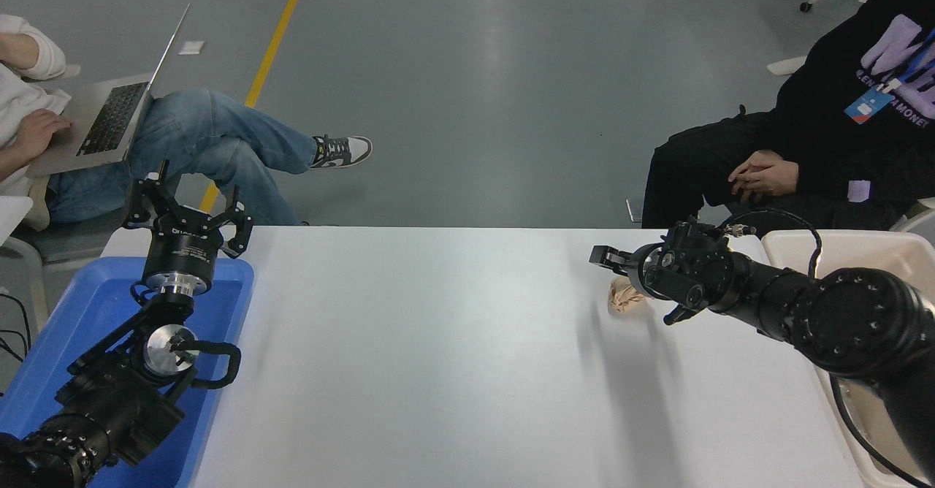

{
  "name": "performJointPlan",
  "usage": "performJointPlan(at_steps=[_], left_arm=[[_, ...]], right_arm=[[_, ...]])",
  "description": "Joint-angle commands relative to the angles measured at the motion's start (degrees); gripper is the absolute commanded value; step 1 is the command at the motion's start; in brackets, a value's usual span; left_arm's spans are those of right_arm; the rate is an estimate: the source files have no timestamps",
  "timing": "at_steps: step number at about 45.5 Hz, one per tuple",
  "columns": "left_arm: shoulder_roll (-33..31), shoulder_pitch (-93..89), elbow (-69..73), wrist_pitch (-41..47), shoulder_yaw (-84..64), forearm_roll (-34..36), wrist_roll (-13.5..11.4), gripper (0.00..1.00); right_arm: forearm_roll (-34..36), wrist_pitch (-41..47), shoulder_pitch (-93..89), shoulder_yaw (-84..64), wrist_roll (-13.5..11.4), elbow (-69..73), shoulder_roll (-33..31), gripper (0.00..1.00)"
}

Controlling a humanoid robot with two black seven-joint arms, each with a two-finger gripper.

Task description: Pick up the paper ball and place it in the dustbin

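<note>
The paper ball (620,298) is a small tan crumpled wad on the white table (438,356), right of the middle, partly hidden behind my right gripper. My right gripper (634,288) reaches in low from the right and is open. It is still above the ball, one finger toward its far side and the other (673,316) toward its near right side. The beige dustbin (785,242) stands at the table's right edge, mostly covered by my right arm. My left gripper (187,207) is parked open at the left.
A shallow blue tray (88,305) lies under the left arm at the table's left end. A person with a laptop (117,112) sits at the far left. Another person in black, hands (760,175) folded, sits at the far right behind the dustbin.
</note>
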Motion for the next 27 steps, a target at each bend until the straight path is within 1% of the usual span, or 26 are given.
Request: performJointPlan(at_steps=[1,4,8,16,27], left_arm=[[0.0,0.0,0.0,0.0,0.0,0.0,0.1,0.99],[-0.1,0.0,0.0,0.0,0.0,0.0,0.1,0.99],[0.0,0.0,0.0,0.0,-0.1,0.0,0.0,0.99],[0.0,0.0,0.0,0.0,0.0,0.0,0.0,0.99],[0.0,0.0,0.0,0.0,0.0,0.0,0.0,0.99]], right_arm=[[-0.3,-0.2,-2.7,0.6,-1.8,-3.1,0.4,0.95],[-0.5,-0.2,-3.3,0.3,-1.8,-3.0,0.4,0.95],[-0.5,-0.2,-4.0,0.0,-1.8,-2.6,0.4,0.98],[0.0,-0.5,-4.0,0.8,-1.8,-2.7,0.4,0.98],[0.4,-2.9,-4.1,1.3,-1.8,-2.7,0.4,0.98]])
